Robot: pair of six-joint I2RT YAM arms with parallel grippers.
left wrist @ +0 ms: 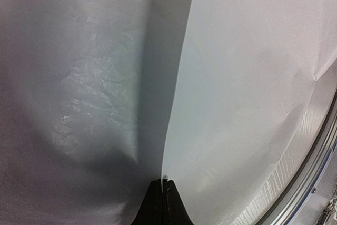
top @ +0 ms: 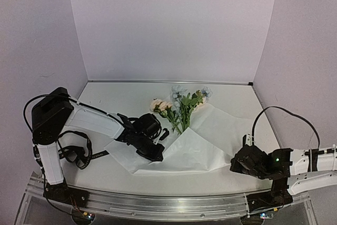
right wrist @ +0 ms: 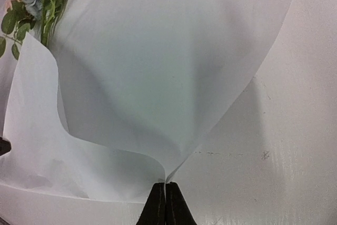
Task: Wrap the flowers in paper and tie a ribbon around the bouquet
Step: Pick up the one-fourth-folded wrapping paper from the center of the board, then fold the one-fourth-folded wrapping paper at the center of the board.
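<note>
The paper (top: 210, 130) is one large, thin white sheet, lying spread on the table (top: 116, 96) with its near part lifting in soft folds. The left wrist view is showing fine crinkles on one side of a raised fold in the paper (left wrist: 253, 77).

The flowers (top: 181, 106) are lying on the far part of the sheet. Their green stems are pointing toward the arms and their blooms are reaching past the far edge. Two pale blue blooms and at least two cream-pink blooms are showing. The stems are overlapping and cannot be counted.

One black ribbon (top: 100, 155) is lying on the table left of the paper, beside the left arm. It is carrying pale lettering, too small to read.

The left tool (top: 157, 156) is resting on the sheet's near left part, its tips (left wrist: 164, 183) closed on a paper edge. The right tool (top: 234, 163) is at the near right corner, its tips (right wrist: 166, 185) closed and pinching that corner of the paper (right wrist: 158, 51).
</note>
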